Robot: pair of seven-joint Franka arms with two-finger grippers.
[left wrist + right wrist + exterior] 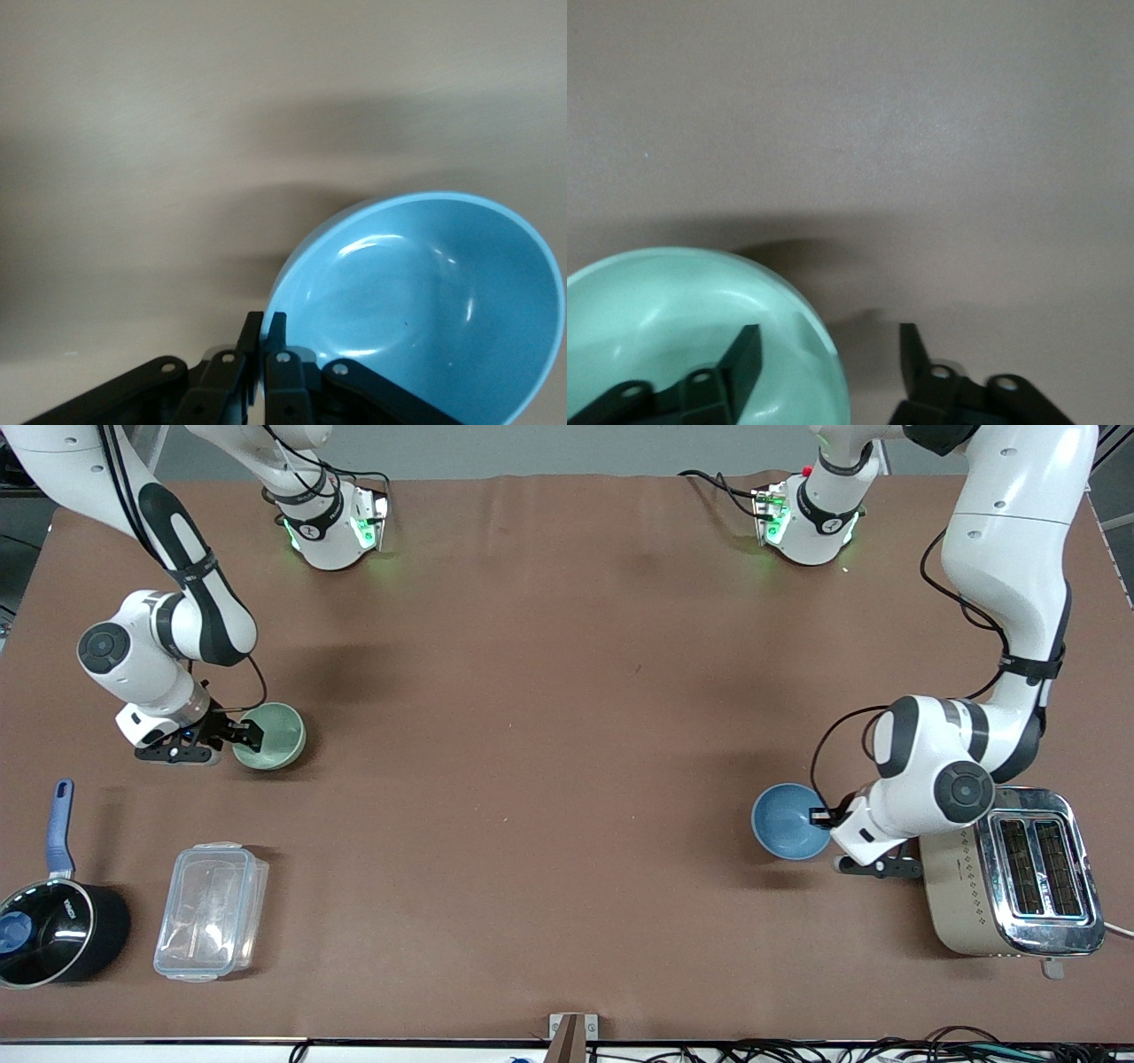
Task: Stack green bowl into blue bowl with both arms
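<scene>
The pale green bowl [275, 737] sits on the brown table toward the right arm's end. My right gripper [241, 734] is open at its rim. In the right wrist view the right gripper [828, 335] straddles the green bowl's [664, 319] rim, one finger inside and one outside. The sky-blue bowl [787, 821] is toward the left arm's end, beside the toaster. My left gripper [824, 815] is shut on its rim. In the left wrist view the left gripper [264, 319] pinches the edge of the blue bowl [425, 301].
A silver toaster [1010, 877] stands close beside the left gripper, nearer the front camera. A black saucepan with a blue handle [49, 921] and a clear plastic box [211, 911] lie near the front edge at the right arm's end.
</scene>
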